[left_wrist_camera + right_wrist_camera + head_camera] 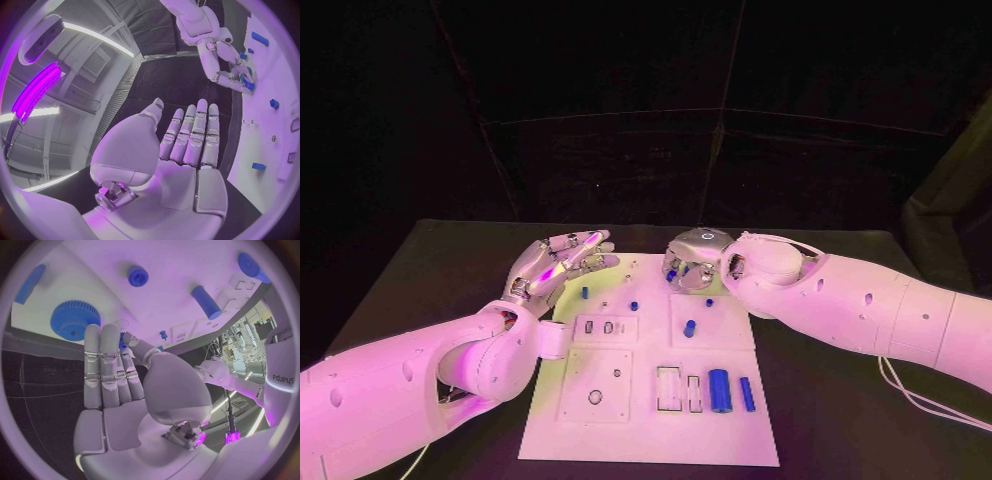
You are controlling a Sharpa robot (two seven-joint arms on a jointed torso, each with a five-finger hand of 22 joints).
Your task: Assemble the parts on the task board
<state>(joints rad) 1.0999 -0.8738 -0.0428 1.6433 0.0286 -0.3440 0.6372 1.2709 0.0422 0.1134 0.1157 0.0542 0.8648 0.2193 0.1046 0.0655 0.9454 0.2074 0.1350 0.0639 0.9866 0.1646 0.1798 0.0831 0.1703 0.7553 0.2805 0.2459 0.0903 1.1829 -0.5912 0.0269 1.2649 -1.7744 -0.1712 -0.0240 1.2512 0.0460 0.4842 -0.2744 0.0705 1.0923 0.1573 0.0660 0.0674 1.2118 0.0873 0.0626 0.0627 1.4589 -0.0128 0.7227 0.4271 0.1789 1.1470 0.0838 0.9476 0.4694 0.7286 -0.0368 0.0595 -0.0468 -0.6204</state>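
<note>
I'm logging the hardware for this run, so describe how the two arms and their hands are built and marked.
Both arms have smooth white rounded shells with small dark holes. Each ends in a silver, many-fingered robot hand: the left robot hand has segmented metallic fingers, and so does the right robot hand. Thin pale cables trail beside the right arm. The left arm's shell, seen in the right wrist view, bears the word "sharpa".

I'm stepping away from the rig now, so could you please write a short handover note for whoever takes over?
Left hand: open, holding nothing, beside the task board's far left corner.
Right hand: over the far edge, seemingly pinching a small blue part.
Blue gear, long cylinder and thin bar lie on the board.
Done: cannot tell.
Left: seat them; the near slots stand unfilled.
</note>
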